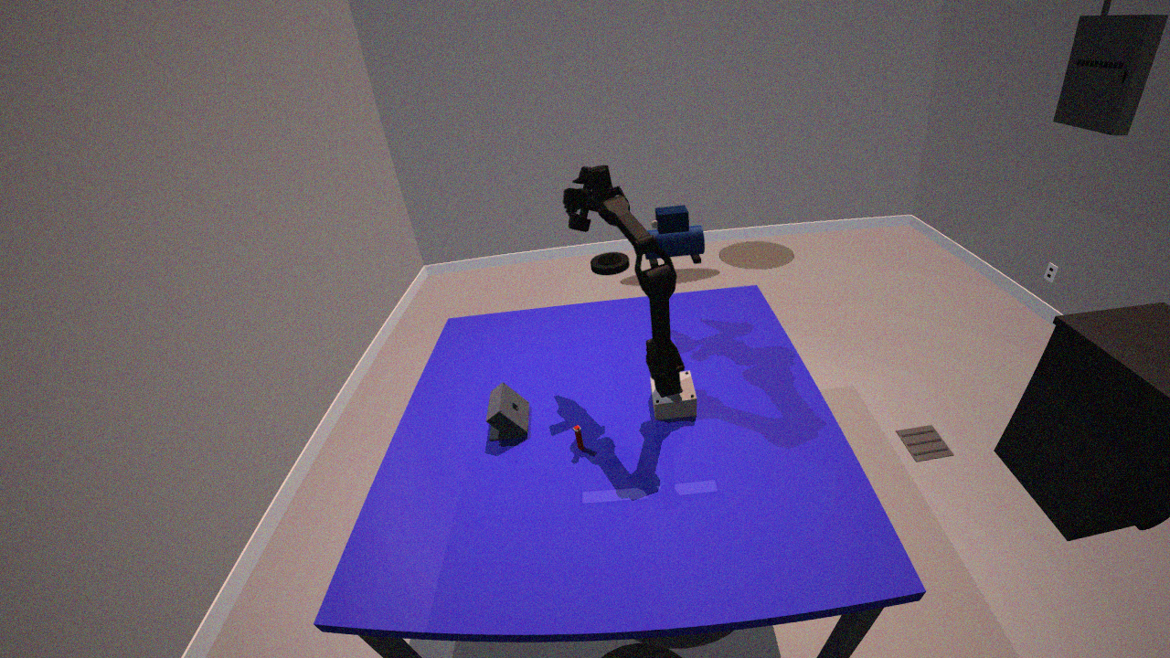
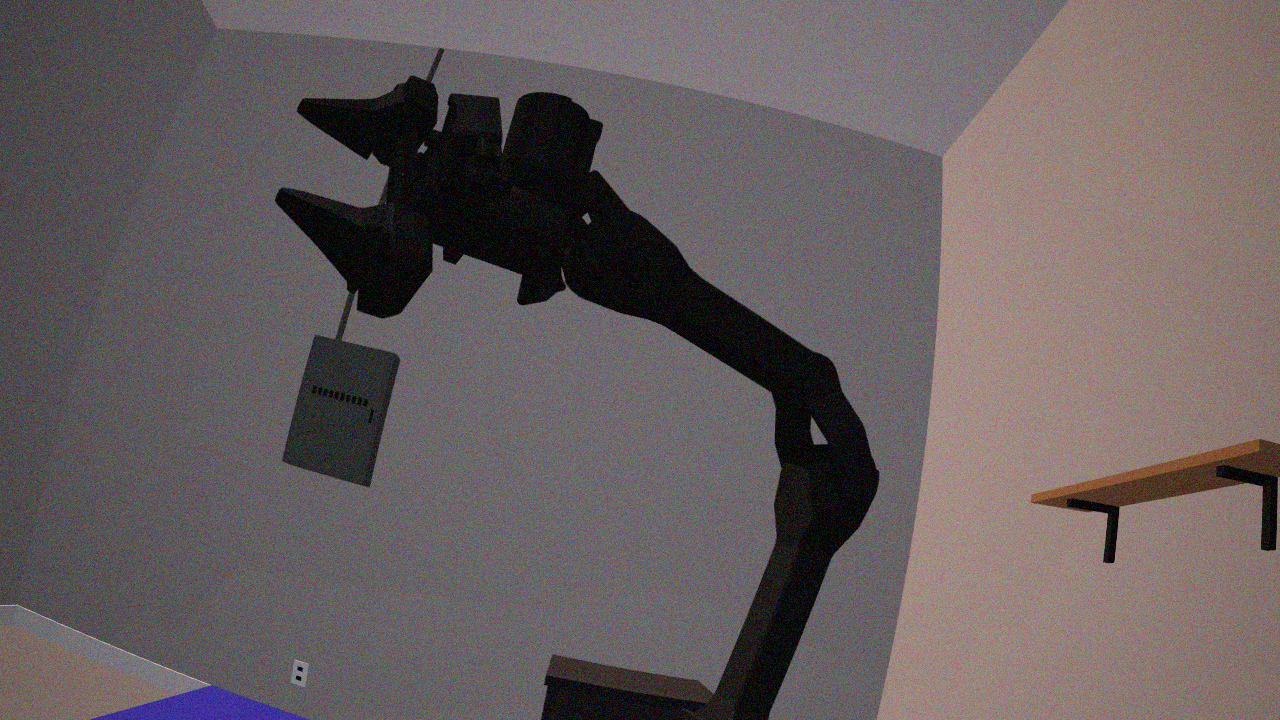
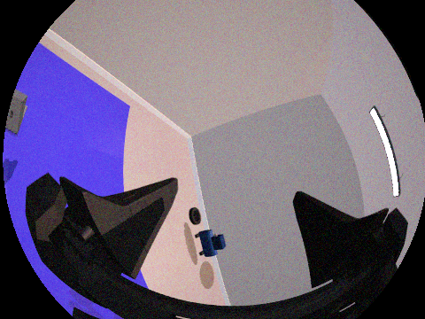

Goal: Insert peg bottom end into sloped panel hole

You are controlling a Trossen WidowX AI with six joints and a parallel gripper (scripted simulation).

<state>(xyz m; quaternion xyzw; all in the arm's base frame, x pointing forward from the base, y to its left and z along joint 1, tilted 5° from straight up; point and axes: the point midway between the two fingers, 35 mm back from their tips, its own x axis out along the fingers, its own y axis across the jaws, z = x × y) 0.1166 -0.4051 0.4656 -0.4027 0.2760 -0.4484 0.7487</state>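
A small red peg [image 1: 579, 439] stands upright on the blue table [image 1: 506, 564] in the top view, between the panel and the arm's base. The grey sloped panel [image 1: 500, 402] [image 3: 18, 116] stands left of the peg, and one small dark hole [image 1: 515, 406] shows in its face. The hole's exact shape is too small to tell. My gripper [image 2: 290, 150] [image 3: 239, 192] is open and empty, high above the table and well away from peg and panel. Its fingers are spread wide and point out toward the room. The peg is not visible in the wrist view or the exterior view.
The arm's pale base [image 1: 675, 407] is bolted right of the peg. A blue compressor [image 1: 678, 239] [image 3: 207, 243] and a black tyre-like ring [image 1: 609, 262] [image 3: 195, 215] are on the floor behind the table. A dark cabinet [image 1: 1088, 425] stands to the right. A grey box [image 2: 341, 411] hangs in the exterior view.
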